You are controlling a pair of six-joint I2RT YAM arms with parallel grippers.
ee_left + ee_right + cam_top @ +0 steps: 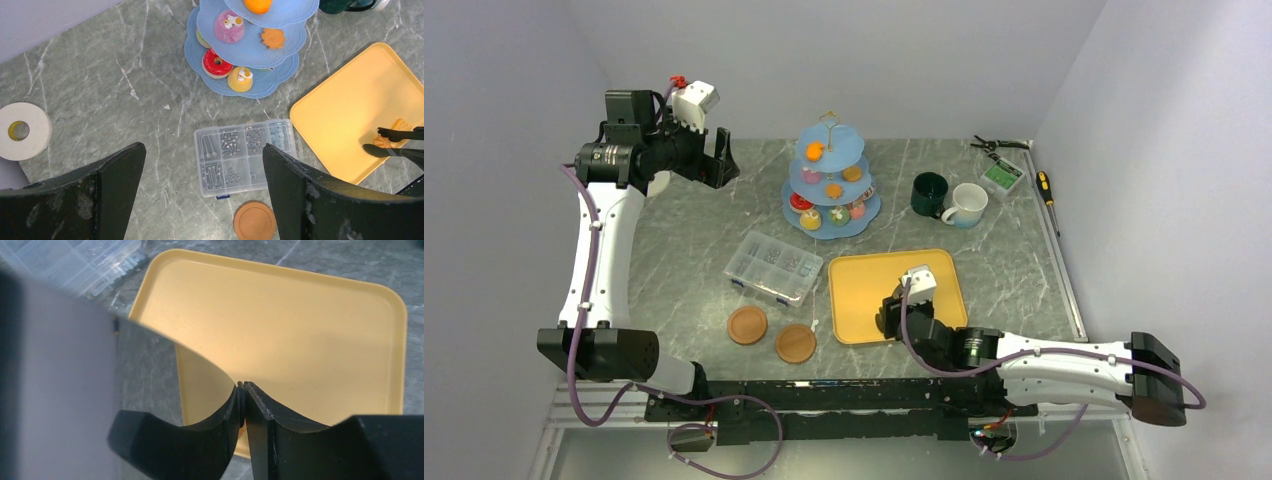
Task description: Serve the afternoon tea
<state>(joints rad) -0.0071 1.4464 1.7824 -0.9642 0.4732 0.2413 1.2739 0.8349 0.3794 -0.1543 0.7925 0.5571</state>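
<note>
Top view, stand: light-blue three-tier stand with gold loop (829,234) sits far-centre on the grey marble surface (674,250). It's already loaded w/ small toy cakes and doughnuts (814,152), so plating is prob. nearly done.
Top view, mugs: dark-green mug (929,193) and white mug (969,205) are touching, just right of the stand. They're not yet on the round wooden coasters (747,325) near the front, likely their spots.
Top view, arms: left gripper (721,160) is held high at far-left, out of your way. Right gripper (890,318) is low over the near-left part of the yellow plastic tray (864,280).
Left wrist, gripper: fingers (115,170) are spread wide w/ nothing between them.
Left wrist, tray: tan square biscuit (400,125) lies by the right gripper's black tips. Held or not, you can't tell.
Right wrist, gripper: fingertips (255,400) are partly open, nothing visible between.
</note>
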